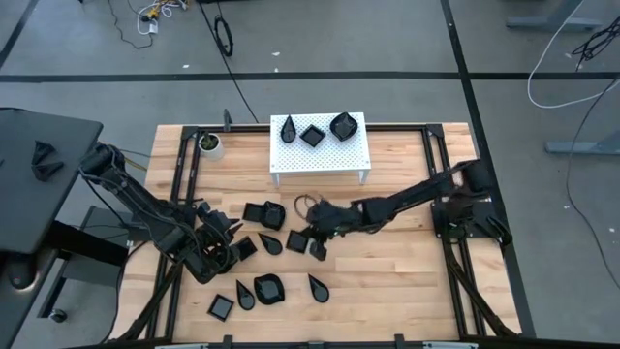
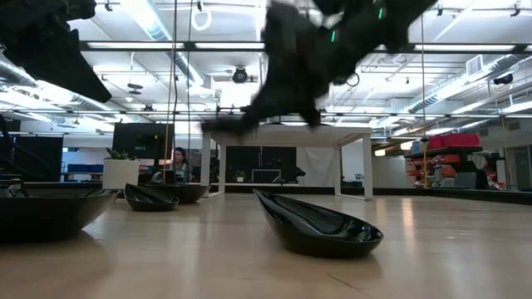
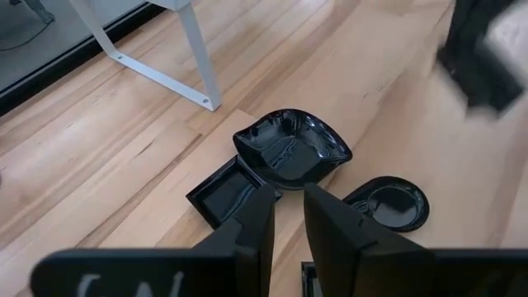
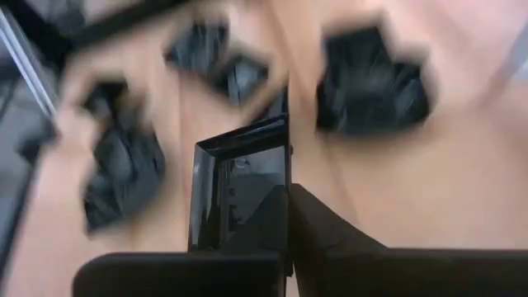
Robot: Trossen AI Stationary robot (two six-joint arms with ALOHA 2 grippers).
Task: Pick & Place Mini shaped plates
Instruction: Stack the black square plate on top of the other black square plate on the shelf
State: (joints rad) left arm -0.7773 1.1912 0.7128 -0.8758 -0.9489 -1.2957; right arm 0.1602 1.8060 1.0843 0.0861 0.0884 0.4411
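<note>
Several glossy black mini plates lie flat on the wooden table, and three more sit on a white perforated stand. My right gripper reaches in from the table's right to its middle and is shut on a square plate. In the low view it hangs blurred above a teardrop plate. My left gripper hovers at the near left with its fingers close together and empty. It points over a shell plate, a square plate and a rounded plate. My right gripper pinches the square plate by the rim nearest the wrist. Both fingers show, one on each side of the rim. The plate stands out ahead of the fingers, held nearly level. It is lifted clear of the table.
A small white cup stands at the far left corner. The white stand's legs rise just beyond the left gripper. More plates crowd the strip between the two grippers. Bare wood lies toward the near right.
</note>
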